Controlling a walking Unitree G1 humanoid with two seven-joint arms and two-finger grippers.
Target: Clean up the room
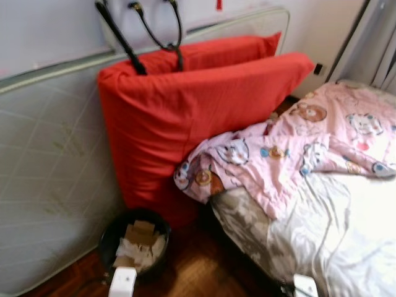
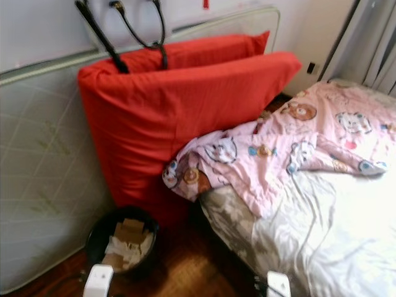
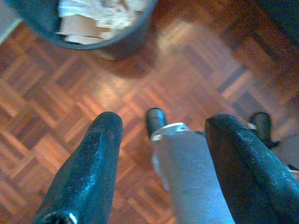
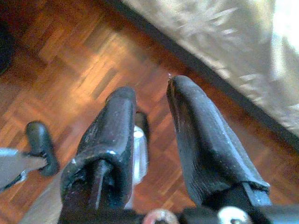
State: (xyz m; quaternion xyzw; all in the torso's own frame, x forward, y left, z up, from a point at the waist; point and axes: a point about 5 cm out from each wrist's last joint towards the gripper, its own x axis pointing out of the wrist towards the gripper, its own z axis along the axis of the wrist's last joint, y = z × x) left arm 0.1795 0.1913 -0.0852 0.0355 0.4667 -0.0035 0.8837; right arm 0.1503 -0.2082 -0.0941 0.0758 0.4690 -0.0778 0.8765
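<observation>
Parquet floor (image 3: pixel 84 107) runs under both arms, reddish-brown and bare between the bin and the bed. One black waste bin (image 1: pixel 135 242) stands on it, stuffed with cardboard scraps and crumpled paper; in the left wrist view it sits just ahead of the left jaws (image 3: pixel 161 123), which hang spread apart, gripping nothing, above open floor. Right jaws (image 4: pixel 152 98) also hang low, parted by a narrow gap with nothing between them; ahead of and beside them runs the dark lower edge of one bed (image 1: pixel 346 235), its pale sheet rumpled. One pink cartoon-print quilt (image 1: pixel 297 151) lies bunched across the bed, one corner spilling over the near edge toward the bin. One folded red mattress stands on edge, one half behind the other, well ahead of both jaws, the front half touching the quilt's corner and rising right behind the bin. One pale quilted mattress (image 1: pixel 49 179) leans upright against the wall behind it. Two black cables (image 1: pixel 154 31) hang down the wall over the red mattress's top edge. Open room for moving is a narrow strip of floor between bin and bed edge
</observation>
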